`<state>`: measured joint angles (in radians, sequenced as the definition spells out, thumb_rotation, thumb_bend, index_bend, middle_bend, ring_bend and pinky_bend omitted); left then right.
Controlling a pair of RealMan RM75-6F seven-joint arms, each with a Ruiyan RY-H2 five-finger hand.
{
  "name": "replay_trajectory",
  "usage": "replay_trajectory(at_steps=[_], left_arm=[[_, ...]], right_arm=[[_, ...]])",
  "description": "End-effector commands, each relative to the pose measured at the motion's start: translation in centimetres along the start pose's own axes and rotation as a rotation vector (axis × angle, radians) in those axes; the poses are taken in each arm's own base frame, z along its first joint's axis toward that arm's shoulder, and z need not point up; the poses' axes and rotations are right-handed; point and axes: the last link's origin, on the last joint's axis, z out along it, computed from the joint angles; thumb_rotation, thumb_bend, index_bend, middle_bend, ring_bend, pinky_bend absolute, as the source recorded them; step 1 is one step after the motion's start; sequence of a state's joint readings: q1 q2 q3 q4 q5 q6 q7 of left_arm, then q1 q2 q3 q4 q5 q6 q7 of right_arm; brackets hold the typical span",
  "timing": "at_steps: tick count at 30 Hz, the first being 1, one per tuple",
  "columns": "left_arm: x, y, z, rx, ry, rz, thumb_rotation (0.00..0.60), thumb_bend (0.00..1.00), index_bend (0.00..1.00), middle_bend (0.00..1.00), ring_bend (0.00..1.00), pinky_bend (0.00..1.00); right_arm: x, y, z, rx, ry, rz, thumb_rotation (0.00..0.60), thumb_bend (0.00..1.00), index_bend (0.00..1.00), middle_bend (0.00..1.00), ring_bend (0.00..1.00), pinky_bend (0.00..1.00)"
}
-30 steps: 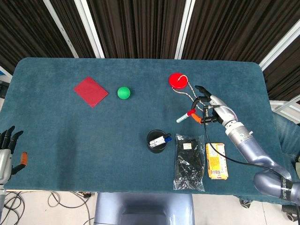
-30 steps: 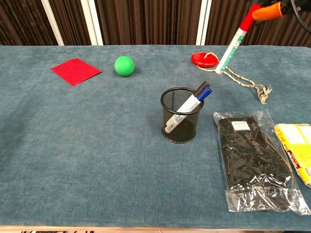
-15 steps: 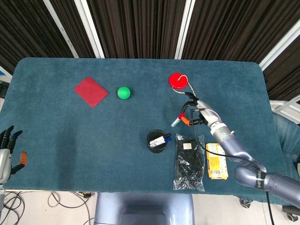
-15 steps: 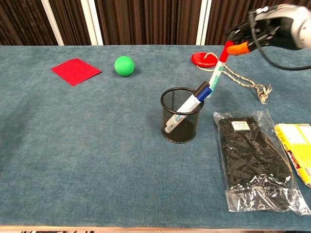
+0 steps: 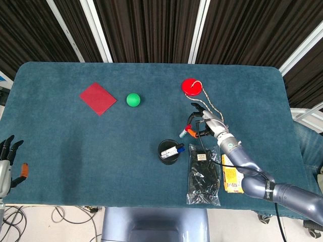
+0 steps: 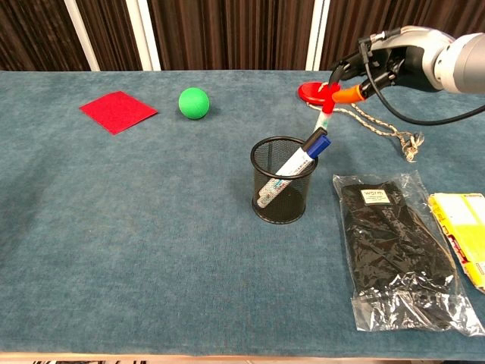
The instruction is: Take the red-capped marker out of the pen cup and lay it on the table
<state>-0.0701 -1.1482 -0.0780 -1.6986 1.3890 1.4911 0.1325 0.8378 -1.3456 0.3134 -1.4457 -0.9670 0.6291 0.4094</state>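
Observation:
The red-capped marker [image 6: 324,112] [image 5: 185,131] hangs tilted, cap end up, just behind the black mesh pen cup [image 6: 282,199] [image 5: 168,151]. My right hand [image 6: 395,62] [image 5: 206,124] pinches it at the cap end with an orange-tipped thumb. The marker's lower end is hidden behind the cup's rim and a blue-capped marker [image 6: 297,161] that leans inside the cup. My left hand [image 5: 7,162] rests off the table's front left corner with fingers spread, holding nothing.
A red disc [image 6: 315,92] with a rope [image 6: 379,125] lies behind the right hand. A black packet in clear plastic [image 6: 395,254] and a yellow packet [image 6: 462,231] lie right of the cup. A green ball [image 6: 193,102] and a red square [image 6: 118,111] sit at back left.
The right hand has come down and leftward with the marker, from high at the right to just behind the pen cup. The left hand stayed put.

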Motion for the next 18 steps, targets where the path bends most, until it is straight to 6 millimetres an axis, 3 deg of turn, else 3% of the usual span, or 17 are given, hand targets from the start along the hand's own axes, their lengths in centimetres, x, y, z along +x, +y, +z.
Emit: replay_trajectory(at_steps=[1,3,10,15,18], left_arm=[[0.0,0.0,0.0,0.001,0.000,0.000,0.600,0.48,0.14,0.00,0.00,0.00],[0.0,0.0,0.0,0.002,0.001,0.000,0.600,0.48,0.14,0.00,0.00,0.00],[0.0,0.0,0.0,0.001,0.000,0.000,0.600,0.48,0.14,0.00,0.00,0.00],[0.0,-0.1,0.0,0.003,-0.001,-0.001,0.600,0.48,0.14,0.00,0.00,0.00],[0.0,-0.1,0.0,0.001,0.000,0.002,0.600,0.48,0.14,0.00,0.00,0.00]], right_arm=[[-0.2,0.1,0.0,-0.012,-0.014,-0.012,0.600,0.36,0.26,0.00,0.00,0.17],[-0.1,-0.1,0.0,-0.012,-0.013,-0.011,0.600,0.36,0.21,0.00,0.00,0.17],[1.2,-1.2,-0.9,0.010,0.008,-0.018,0.600,0.35,0.15,0.00,0.00,0.17],[3.6,-1.7,-2.4,0.026,0.065,-0.022,0.600,0.34,0.15,0.00,0.00,0.17],[5.5,-1.2,-4.4,0.026,0.108,-0.069,0.600,0.34,0.15,0.00,0.00,0.17]])
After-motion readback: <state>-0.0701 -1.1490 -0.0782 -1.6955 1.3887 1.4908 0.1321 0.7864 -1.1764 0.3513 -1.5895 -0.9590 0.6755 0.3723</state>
